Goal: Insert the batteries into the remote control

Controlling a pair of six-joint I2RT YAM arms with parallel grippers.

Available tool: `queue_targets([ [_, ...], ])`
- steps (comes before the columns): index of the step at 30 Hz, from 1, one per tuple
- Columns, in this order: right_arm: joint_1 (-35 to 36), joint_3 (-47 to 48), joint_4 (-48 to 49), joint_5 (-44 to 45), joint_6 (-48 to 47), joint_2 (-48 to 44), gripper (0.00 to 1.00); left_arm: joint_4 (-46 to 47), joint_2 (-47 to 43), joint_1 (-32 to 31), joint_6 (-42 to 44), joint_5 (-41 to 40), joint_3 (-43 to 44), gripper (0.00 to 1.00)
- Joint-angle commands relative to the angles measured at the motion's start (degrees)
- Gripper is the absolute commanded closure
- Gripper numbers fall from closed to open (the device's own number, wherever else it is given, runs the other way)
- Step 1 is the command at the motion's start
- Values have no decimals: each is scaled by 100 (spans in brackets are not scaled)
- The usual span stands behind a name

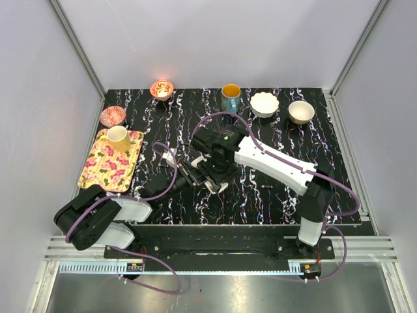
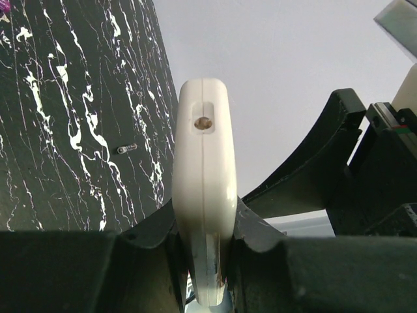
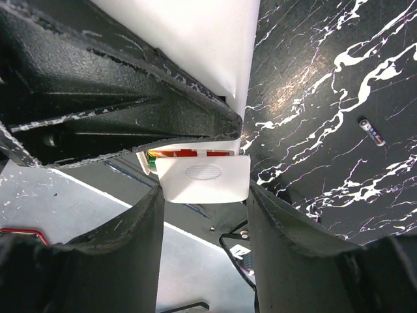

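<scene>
My left gripper [image 2: 203, 225] is shut on the white remote control [image 2: 203, 176] and holds it edge-on above the black marbled table. In the top view both grippers meet at the table's middle, left [image 1: 189, 173] and right [image 1: 212, 178]. My right gripper [image 3: 203, 190] is shut on the small white cover piece [image 3: 205, 176], held against the remote's plain white back [image 3: 195, 39]. Reddish-orange and green batteries [image 3: 186, 153] show in the open compartment just above the cover. One loose dark battery [image 3: 372, 131] lies on the table; it also shows in the left wrist view [image 2: 126, 149].
A floral tray [image 1: 104, 169] with a yellow cup [image 1: 118, 137] stands at the left. Along the back are a red patterned bowl [image 1: 113, 115], an orange-lit bowl [image 1: 161, 88], a teal mug [image 1: 230, 96] and two white bowls [image 1: 264, 103] [image 1: 301, 111].
</scene>
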Motion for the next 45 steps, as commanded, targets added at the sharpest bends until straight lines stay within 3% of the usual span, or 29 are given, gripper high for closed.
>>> queue_targets([
  [1, 45, 49, -593, 133, -29, 43, 100, 344, -264, -84, 192, -199, 146, 100],
  [45, 106, 102, 110, -34, 437, 140, 100, 264, -335, -436, 271, -542, 286, 100],
])
